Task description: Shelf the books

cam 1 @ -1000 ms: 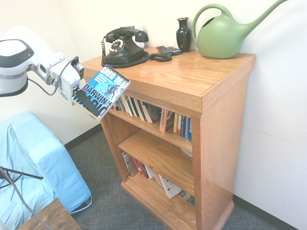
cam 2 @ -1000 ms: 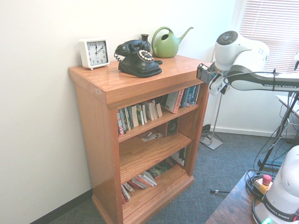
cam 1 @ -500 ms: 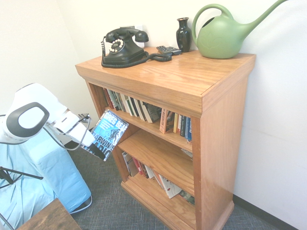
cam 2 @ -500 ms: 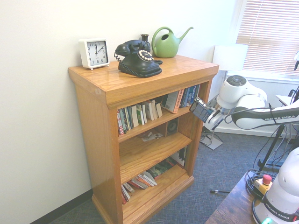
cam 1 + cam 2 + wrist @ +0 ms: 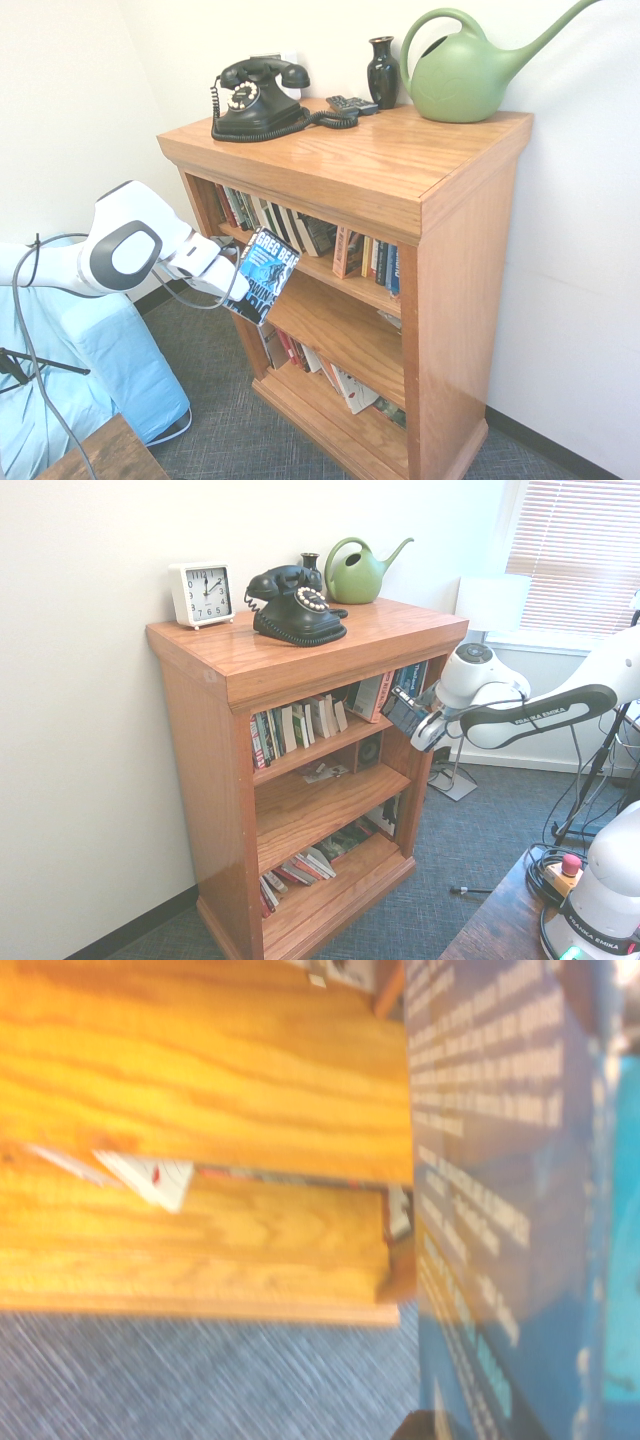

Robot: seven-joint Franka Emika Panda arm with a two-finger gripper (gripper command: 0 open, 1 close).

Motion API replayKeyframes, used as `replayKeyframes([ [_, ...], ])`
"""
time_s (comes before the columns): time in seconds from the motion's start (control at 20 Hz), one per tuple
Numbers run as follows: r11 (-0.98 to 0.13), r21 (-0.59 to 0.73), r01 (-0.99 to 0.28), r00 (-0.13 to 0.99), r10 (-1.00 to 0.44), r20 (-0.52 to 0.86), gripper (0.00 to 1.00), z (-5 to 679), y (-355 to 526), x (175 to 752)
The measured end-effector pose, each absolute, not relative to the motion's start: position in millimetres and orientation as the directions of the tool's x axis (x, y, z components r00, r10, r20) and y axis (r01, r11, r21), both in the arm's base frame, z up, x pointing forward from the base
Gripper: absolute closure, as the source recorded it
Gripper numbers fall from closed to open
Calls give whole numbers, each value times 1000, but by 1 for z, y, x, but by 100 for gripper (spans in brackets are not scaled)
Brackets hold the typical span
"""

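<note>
The book [image 5: 264, 286], a thick paperback with a blue-teal and black cover and white lettering, hangs tilted in front of the shelf [image 5: 380, 160]. It sits at the left upright, level with the board between the top and middle tiers. My gripper [image 5: 238, 293] is shut on its lower edge, with the arm reaching in from the left. From the other side, the book [image 5: 403, 709] and gripper [image 5: 419, 727] are at the shelf's [image 5: 300, 660] right front corner. The wrist view is blurred, with the book's printed back cover [image 5: 500, 1210] beside the shelf boards [image 5: 200, 1080].
A black telephone [image 5: 255, 100], a dark vase [image 5: 383, 72], a green watering can [image 5: 470, 70] and a white clock [image 5: 202, 593] stand on the top. Rows of books [image 5: 300, 228] fill the top tier; others lean in the bottom tier [image 5: 340, 385]. A blue-covered object [image 5: 90, 350] is behind the arm.
The arm has dropped from the height of the shelf's top and swung in toward the shelf front, carrying the book down to the middle tier's level.
</note>
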State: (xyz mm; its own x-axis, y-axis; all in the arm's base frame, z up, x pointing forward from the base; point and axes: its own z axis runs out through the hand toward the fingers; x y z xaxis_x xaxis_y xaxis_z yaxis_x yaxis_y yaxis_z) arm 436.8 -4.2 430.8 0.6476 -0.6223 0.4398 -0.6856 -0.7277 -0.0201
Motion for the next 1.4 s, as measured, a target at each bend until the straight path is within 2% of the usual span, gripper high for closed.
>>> replayKeyframes([
  [0.65, -765, -29, -643, 682, -590, 432, 100, 418, 8, 523],
  [1.4, -771, -34, -636, 677, -579, 455, 100, 413, 15, 574],
])
